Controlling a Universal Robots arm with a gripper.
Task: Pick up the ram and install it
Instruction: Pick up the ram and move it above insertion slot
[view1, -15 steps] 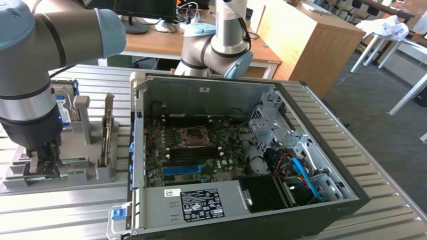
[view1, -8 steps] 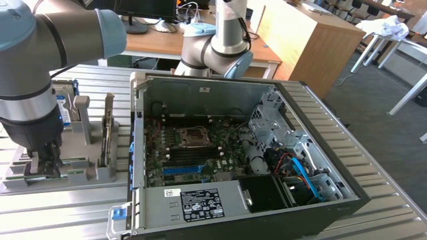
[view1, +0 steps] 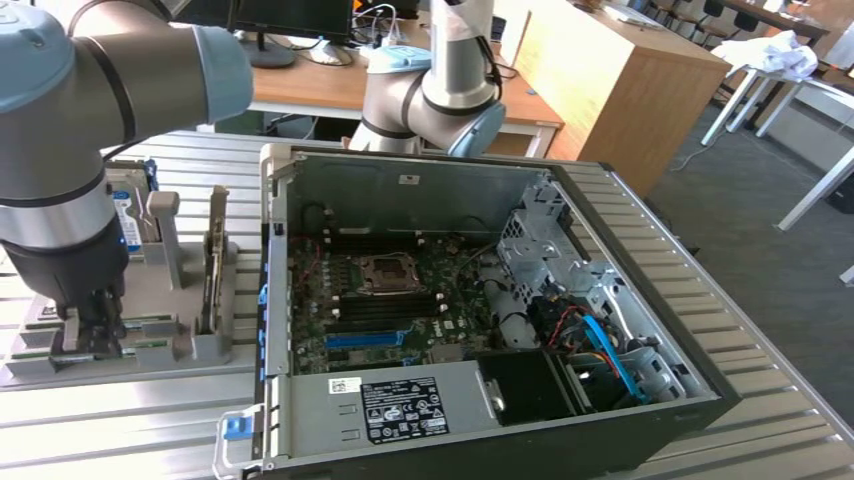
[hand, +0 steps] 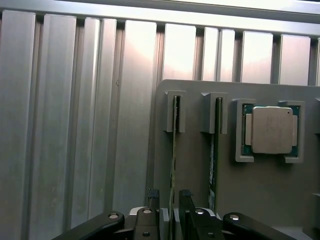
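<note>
A ribbed aluminium table (hand: 60, 125) carried a grey holder (hand: 270, 200), with an open computer case (view1: 400, 190) to the exterior view's right of it. We saw the gripper (hand: 169, 196) low over the holder, its jaws apart, straddling the ram (hand: 173, 150) without clamping it. The ram stood on edge in its slot, a second stick (hand: 214, 150) just beside it.

Exterior: high, oblique, case (view1: 400, 185) and holder (view1: 211, 348). Wrist: close above holder (hand: 265, 195).
</note>
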